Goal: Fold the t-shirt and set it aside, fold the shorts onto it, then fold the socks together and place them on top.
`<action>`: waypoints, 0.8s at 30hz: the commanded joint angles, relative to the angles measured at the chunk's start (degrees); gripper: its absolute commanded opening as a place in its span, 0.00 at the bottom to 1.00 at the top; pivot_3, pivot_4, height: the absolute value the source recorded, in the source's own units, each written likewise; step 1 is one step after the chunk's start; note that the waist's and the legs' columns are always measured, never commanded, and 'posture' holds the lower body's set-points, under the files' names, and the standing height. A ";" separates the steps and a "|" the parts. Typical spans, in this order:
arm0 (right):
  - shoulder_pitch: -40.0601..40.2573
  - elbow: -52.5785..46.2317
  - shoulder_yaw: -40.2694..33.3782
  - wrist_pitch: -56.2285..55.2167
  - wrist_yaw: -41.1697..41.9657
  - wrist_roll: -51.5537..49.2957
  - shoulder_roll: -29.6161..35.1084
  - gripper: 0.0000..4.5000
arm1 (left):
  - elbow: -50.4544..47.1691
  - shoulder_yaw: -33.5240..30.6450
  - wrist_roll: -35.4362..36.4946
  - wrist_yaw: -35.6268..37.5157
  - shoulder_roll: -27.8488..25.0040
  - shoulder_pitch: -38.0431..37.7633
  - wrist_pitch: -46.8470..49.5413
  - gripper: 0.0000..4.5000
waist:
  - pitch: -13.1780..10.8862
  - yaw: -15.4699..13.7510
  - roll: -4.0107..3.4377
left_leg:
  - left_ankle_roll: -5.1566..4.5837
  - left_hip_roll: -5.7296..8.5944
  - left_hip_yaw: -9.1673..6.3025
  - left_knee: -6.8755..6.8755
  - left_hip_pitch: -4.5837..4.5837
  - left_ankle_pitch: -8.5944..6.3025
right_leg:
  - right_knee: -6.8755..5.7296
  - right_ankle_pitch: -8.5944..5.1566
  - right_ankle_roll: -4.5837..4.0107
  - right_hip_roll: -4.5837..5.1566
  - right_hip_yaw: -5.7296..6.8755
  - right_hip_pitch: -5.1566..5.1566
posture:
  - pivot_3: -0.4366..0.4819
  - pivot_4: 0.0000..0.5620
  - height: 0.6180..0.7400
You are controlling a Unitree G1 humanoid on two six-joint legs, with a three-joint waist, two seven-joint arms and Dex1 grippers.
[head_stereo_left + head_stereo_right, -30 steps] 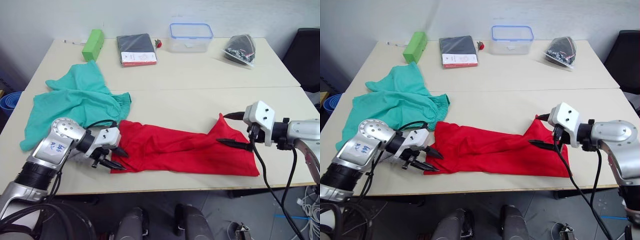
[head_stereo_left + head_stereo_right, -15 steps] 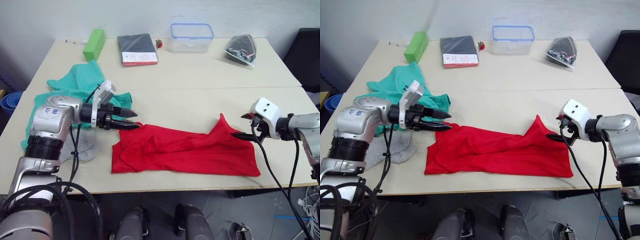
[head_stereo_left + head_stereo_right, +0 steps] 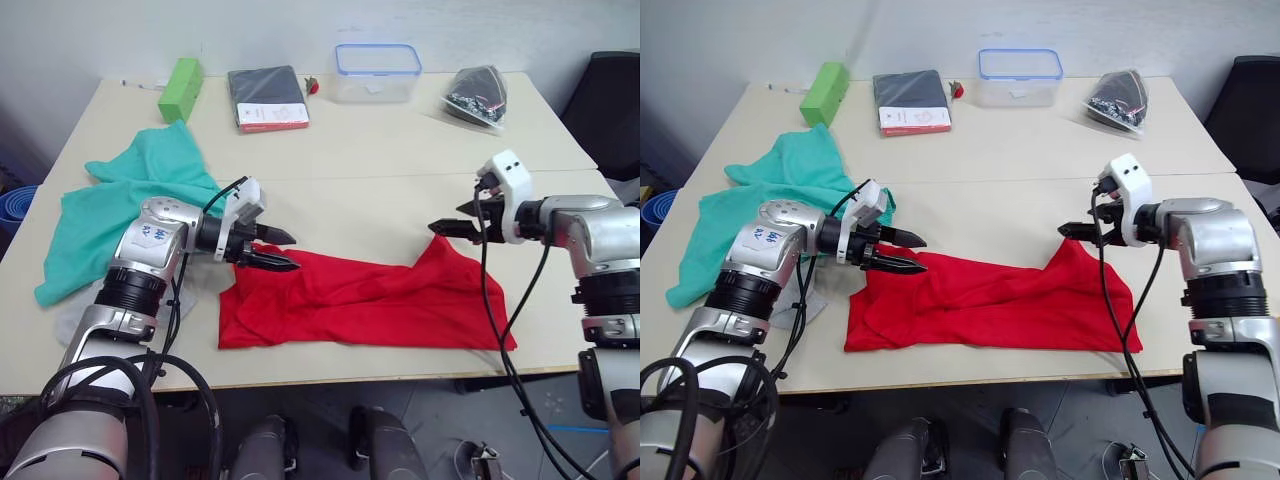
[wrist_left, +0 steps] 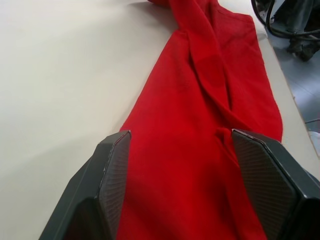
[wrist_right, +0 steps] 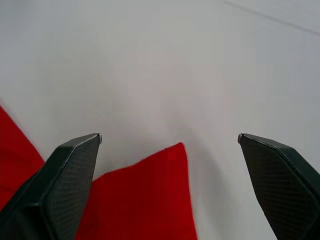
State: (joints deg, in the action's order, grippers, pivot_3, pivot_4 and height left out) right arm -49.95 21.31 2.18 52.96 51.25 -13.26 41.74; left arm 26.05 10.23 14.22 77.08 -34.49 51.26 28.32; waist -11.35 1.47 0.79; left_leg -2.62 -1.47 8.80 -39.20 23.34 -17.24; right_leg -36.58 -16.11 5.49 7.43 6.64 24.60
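the t-shirt (image 3: pixel 370 300) lies bunched in a long red strip along the near edge of the desk (image 3: pixel 400 150). the left pincer (image 3: pixel 275 250) hovers spread over its left end, holding nothing. the right pincer (image 3: pixel 447 220) hangs spread just above the raised right corner. the shorts (image 3: pixel 130 200) lie crumpled to the far left.

The red t-shirt (image 3: pixel 985 305) lies stretched along the bench (image 3: pixel 1040 160), the left gripper (image 3: pixel 902 251) open-jawed at its left end, the right gripper (image 3: pixel 1072 232) above its raised right corner.
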 commanded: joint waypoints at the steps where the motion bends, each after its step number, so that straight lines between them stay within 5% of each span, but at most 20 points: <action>1: -0.60 0.12 0.39 1.01 -1.72 1.12 0.40 1.00 | -3.30 -1.72 1.18 0.18 -0.89 -0.01 0.60 0.74 | 0.00 -0.02 0.00 | -0.02 0.02 -0.01 0.00 0.00 0.00 | 0.00 0.00 0.01 0.01 0.00 -0.01 | 0.48 0.27 1.00; 5: 0.93 -0.34 0.59 0.08 -2.44 1.36 0.41 0.79 | -4.77 -1.94 0.79 -0.22 -1.31 -1.21 0.52 0.75 | 0.00 0.12 0.00 | -0.04 0.03 -0.01 0.00 0.00 -0.02 | -0.01 0.01 0.02 0.01 -0.01 -0.01 | 0.48 0.27 1.00; 15: 6.42 -9.42 -7.03 2.72 -3.03 -2.75 4.48 0.01 | -8.13 -1.51 0.64 -0.10 -1.71 -3.81 0.24 0.75 | 0.00 -0.01 0.00 | -0.04 0.02 -0.01 0.01 -0.01 -0.02 | 0.00 0.01 0.02 0.00 -0.02 -0.02 | 0.48 0.27 1.00; 19: 11.37 -17.97 -16.51 0.33 -5.44 -6.46 4.22 0.01 | -7.71 -1.39 0.52 -0.04 -1.68 -3.81 -0.17 0.75 | 0.00 -0.05 0.00 | -0.04 0.02 -0.03 0.01 -0.01 -0.02 | 0.03 0.01 0.02 0.00 0.00 -0.03 | 0.48 0.27 1.00; 24: 30.49 -35.70 -27.62 -9.20 -3.95 -10.32 1.80 0.01 | -7.21 -1.28 0.57 0.15 -1.47 -3.61 -0.31 0.75 | 0.01 -1.00 0.01 | -0.01 0.01 -0.11 0.08 -0.01 -0.03 | 0.09 0.01 0.02 -0.06 0.03 -0.07 | 0.48 0.27 1.00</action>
State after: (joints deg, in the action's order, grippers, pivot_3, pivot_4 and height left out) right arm -23.00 -8.87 -21.86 46.80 47.22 -22.18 44.39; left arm 20.19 9.68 14.27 77.02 -35.85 47.31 28.66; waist -11.34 0.47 0.81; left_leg -2.62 -1.46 8.68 -39.13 23.32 -17.28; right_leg -36.49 -16.10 5.52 7.33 6.69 24.50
